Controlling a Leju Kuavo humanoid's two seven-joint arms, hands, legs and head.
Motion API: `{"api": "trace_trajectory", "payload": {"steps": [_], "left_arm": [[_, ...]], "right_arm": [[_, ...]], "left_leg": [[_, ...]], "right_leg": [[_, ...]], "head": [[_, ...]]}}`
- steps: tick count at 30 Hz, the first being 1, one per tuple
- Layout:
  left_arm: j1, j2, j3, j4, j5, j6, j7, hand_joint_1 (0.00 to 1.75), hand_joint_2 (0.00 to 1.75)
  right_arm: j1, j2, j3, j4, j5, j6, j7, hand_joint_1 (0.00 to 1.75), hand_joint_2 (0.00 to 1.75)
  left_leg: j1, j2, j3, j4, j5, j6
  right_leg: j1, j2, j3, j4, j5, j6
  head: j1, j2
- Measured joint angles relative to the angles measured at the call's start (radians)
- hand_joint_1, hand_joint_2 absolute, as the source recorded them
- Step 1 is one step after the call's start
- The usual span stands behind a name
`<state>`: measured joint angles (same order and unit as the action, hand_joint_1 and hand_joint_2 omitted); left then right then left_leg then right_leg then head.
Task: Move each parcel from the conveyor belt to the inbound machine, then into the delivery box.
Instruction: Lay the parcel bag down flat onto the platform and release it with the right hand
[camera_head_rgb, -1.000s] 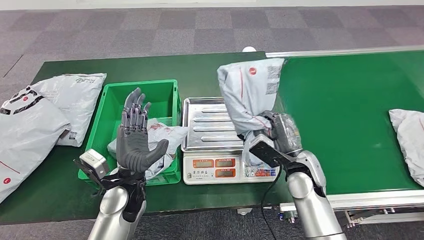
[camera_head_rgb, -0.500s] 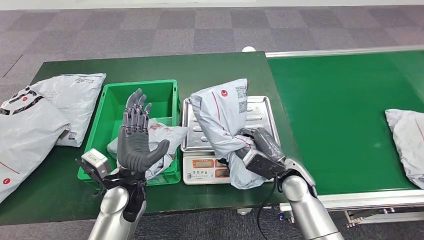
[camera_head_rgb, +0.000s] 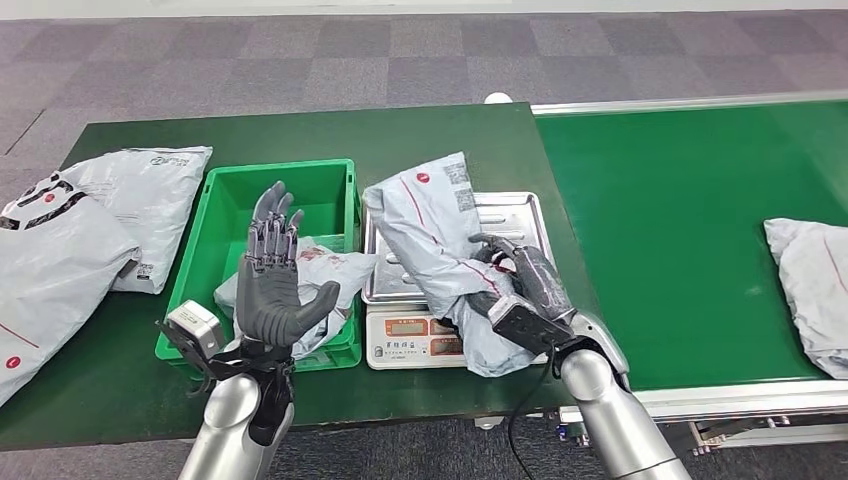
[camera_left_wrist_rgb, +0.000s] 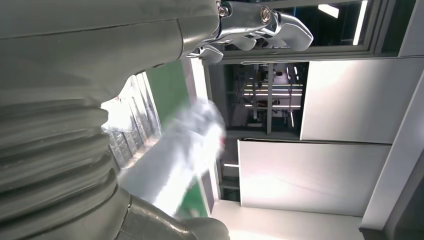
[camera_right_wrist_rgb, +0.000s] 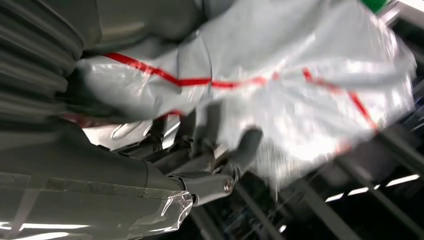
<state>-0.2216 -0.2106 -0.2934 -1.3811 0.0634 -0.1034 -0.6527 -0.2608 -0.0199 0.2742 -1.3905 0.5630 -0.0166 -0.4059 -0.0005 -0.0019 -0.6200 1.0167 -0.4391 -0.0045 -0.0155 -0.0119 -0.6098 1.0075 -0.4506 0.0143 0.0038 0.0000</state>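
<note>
My right hand (camera_head_rgb: 520, 283) grips a grey parcel (camera_head_rgb: 435, 235) with red stripes by its near end. The parcel leans on the steel tray (camera_head_rgb: 515, 215) of the weighing scale (camera_head_rgb: 425, 335), and its near end hangs over the scale's front. Up close, dark fingers (camera_right_wrist_rgb: 200, 132) curl round the parcel (camera_right_wrist_rgb: 280, 95). My left hand (camera_head_rgb: 272, 272) is raised, open and upright, over the near part of the green box (camera_head_rgb: 225, 195), holding nothing. A second parcel (camera_head_rgb: 335, 268) lies in that box. Another parcel (camera_head_rgb: 812, 290) lies on the green conveyor belt (camera_head_rgb: 680, 210) at the far right.
Two more grey parcels (camera_head_rgb: 55, 255) (camera_head_rgb: 150, 185) lie on the dark green table (camera_head_rgb: 420, 135) left of the box. The scale sits between the box and the belt. A cable hangs below the scale at the table's front edge.
My right hand has brought the parcel leftward from above the belt's edge and lowered it onto the scale tray. The parcel on the belt has drifted slightly left. My left hand has stayed put.
</note>
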Motion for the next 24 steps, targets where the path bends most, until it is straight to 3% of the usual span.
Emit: {"api": "trace_trajectory", "payload": {"steps": [12, 19, 24], "left_arm": [[-0.007, 0.000, 0.000, 0.019, -0.001, 0.000, -0.003, 0.00, 1.75], [-0.008, 0.000, 0.000, 0.020, -0.001, 0.001, -0.004, 0.00, 1.75], [-0.016, 0.000, 0.000, 0.032, 0.002, 0.002, -0.008, 0.00, 1.75]], "right_arm": [[-0.007, 0.003, 0.000, 0.000, 0.031, -0.052, 0.021, 0.00, 1.75], [-0.007, 0.012, -0.013, -0.006, 0.195, -0.302, 0.091, 0.00, 1.75], [-0.006, 0.014, -0.020, -0.008, 0.119, -0.246, 0.082, 0.00, 1.75]], "left_leg": [[0.000, 0.000, 0.000, 0.000, 0.000, 0.000], [0.000, 0.000, 0.000, 0.000, 0.000, 0.000], [0.000, 0.000, 0.000, 0.000, 0.000, 0.000]], "right_leg": [[0.000, 0.000, 0.000, 0.000, 0.000, 0.000], [0.000, 0.000, 0.000, 0.000, 0.000, 0.000], [0.000, 0.000, 0.000, 0.000, 0.000, 0.000]], "head": [[0.000, 0.000], [0.000, 0.000], [0.000, 0.000]]}}
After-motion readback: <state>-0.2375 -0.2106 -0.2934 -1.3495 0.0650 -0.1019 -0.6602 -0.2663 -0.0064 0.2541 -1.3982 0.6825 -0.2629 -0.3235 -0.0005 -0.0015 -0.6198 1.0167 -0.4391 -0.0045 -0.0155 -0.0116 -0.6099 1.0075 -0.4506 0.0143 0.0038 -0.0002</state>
